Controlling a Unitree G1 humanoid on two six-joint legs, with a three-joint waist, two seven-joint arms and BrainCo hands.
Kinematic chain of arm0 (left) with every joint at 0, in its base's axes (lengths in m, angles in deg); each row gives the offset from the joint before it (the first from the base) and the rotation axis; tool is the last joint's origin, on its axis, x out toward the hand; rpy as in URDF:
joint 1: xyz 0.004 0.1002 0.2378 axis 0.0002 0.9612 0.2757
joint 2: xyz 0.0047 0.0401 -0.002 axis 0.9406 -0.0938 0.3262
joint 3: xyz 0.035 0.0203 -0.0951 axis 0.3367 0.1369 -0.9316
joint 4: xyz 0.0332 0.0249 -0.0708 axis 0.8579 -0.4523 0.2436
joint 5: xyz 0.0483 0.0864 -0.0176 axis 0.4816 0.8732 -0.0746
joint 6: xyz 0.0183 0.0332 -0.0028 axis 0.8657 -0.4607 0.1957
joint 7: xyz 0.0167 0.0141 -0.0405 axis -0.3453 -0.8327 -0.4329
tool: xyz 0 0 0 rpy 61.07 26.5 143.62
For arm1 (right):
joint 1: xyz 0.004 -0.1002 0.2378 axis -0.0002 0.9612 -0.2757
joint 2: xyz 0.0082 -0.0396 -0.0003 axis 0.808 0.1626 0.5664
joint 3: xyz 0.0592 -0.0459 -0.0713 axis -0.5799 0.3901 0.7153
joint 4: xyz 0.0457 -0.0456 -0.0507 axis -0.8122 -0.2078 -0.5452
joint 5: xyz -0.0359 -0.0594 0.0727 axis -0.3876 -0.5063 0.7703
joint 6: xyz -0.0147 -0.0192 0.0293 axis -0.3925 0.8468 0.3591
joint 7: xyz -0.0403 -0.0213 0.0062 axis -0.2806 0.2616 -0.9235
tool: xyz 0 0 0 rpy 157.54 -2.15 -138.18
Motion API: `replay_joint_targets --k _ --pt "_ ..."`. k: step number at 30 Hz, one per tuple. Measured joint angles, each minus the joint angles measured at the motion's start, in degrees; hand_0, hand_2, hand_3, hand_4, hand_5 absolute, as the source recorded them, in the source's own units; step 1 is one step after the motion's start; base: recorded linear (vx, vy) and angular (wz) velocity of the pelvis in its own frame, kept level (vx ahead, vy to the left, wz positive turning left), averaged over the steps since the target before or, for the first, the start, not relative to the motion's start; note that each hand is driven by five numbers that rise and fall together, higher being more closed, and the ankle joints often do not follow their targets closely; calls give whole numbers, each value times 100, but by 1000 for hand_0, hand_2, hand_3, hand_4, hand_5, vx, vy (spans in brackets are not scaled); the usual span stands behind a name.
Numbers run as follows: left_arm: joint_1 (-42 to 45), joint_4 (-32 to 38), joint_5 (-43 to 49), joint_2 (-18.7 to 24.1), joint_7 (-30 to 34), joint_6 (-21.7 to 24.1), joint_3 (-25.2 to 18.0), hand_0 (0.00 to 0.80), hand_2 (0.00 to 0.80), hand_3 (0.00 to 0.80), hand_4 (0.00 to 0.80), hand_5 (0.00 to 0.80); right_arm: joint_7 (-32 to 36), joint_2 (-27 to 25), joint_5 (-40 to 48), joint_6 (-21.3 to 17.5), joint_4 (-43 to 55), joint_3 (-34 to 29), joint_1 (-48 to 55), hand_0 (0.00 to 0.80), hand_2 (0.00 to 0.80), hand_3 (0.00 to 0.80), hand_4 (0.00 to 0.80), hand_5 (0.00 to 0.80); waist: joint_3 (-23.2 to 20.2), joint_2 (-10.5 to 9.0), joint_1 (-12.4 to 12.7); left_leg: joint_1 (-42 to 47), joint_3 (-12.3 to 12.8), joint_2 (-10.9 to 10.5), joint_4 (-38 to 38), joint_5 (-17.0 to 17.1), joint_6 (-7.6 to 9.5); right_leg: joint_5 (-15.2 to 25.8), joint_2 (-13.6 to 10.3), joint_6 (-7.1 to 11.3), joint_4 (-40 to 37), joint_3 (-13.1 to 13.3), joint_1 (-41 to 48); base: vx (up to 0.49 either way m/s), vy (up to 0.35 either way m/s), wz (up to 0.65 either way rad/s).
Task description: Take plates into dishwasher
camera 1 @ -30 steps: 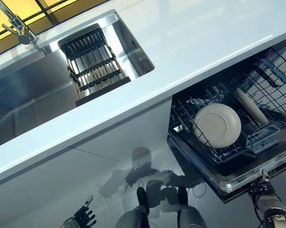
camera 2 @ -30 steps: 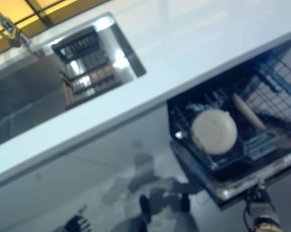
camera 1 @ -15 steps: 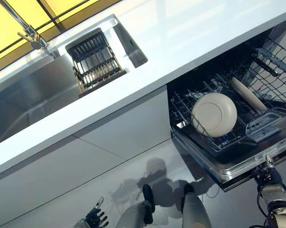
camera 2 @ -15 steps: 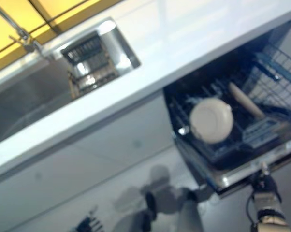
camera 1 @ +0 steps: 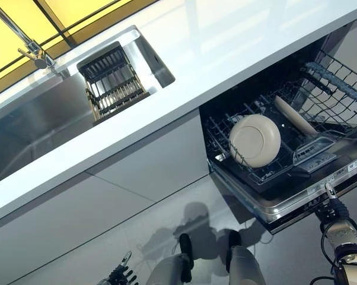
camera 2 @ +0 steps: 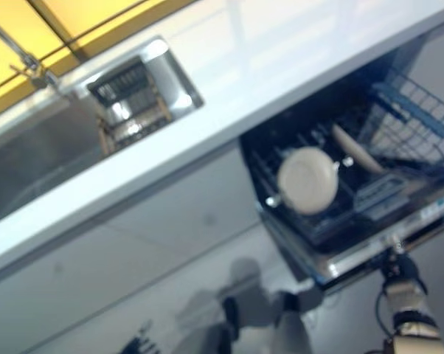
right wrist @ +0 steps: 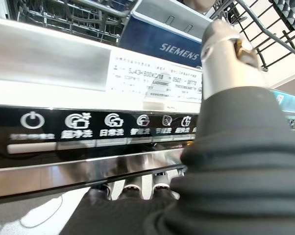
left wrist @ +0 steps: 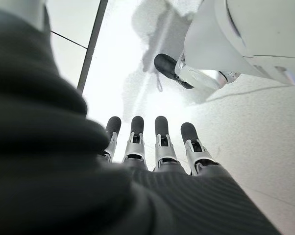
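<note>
Two plates stand in the one dishwasher [camera 1: 297, 196]: a round plate [camera 1: 255, 140] facing out and a second plate [camera 1: 294, 116] seen edge-on behind it; one sink [camera 1: 24, 119] is set in the worktop [camera 1: 226, 41]; one tap [camera 1: 30, 47]; one drying rack [camera 1: 112, 83].

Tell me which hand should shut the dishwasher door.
Right. The right hand is already at the dishwasher door front edge, fingers tucked under its control strip in the right wrist view. The left hand hangs low over the floor, far from it, with straight fingers.
</note>
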Motion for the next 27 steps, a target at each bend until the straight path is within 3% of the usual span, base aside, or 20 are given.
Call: replay_joint_targets --k 4,27 --pt "18 16 3 0 2 29 0 0 0 0 0 0 0 -33 -47 25 -1 -5 15 0 0 0 0 0 -11 -30 -6 140 2 12 -158 85 -104 107 48 38 -258 -2 183 30 -9 -2" --pt "61 32 223 10 -9 -16 -1 0 0 0 0 0 333 -82 348 -41 236 11 -56 0 0 0 0 0 -62 -145 82 222 -115 -1 -159 91 -60 143 39 38 -392 -123 408 12 7 3"
